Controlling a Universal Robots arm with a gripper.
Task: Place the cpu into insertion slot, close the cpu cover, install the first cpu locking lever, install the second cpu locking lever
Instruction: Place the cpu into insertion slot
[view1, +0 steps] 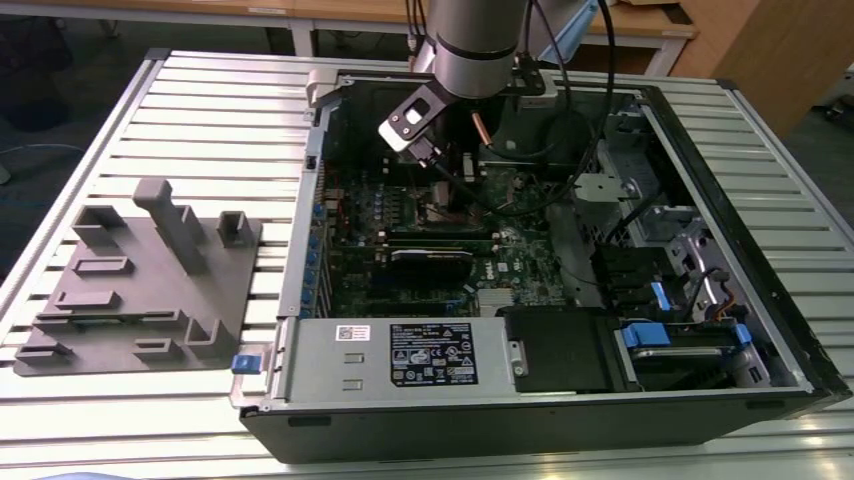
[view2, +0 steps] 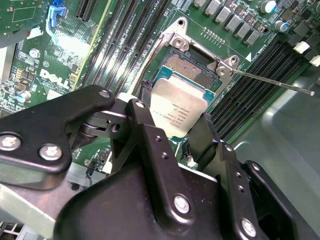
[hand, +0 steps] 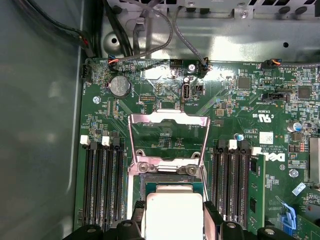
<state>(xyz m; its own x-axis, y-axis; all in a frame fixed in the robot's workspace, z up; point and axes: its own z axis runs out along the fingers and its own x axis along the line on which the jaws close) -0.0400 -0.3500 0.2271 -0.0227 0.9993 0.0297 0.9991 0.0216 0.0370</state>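
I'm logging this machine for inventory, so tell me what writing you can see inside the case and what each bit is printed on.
cpu, held by the gripper: printed lines on its metal top, too small to read.
Black label on the power supply: too small to read.
motherboard: a white brand logo, left unquoted, and tiny markings too small to read.

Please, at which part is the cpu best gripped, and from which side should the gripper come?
By two opposite side edges, coming straight down onto its metal top. The cpu is a thin flat square, top up over the insertion slot, so only its edges can be pinched. The gripper clamps it this way.
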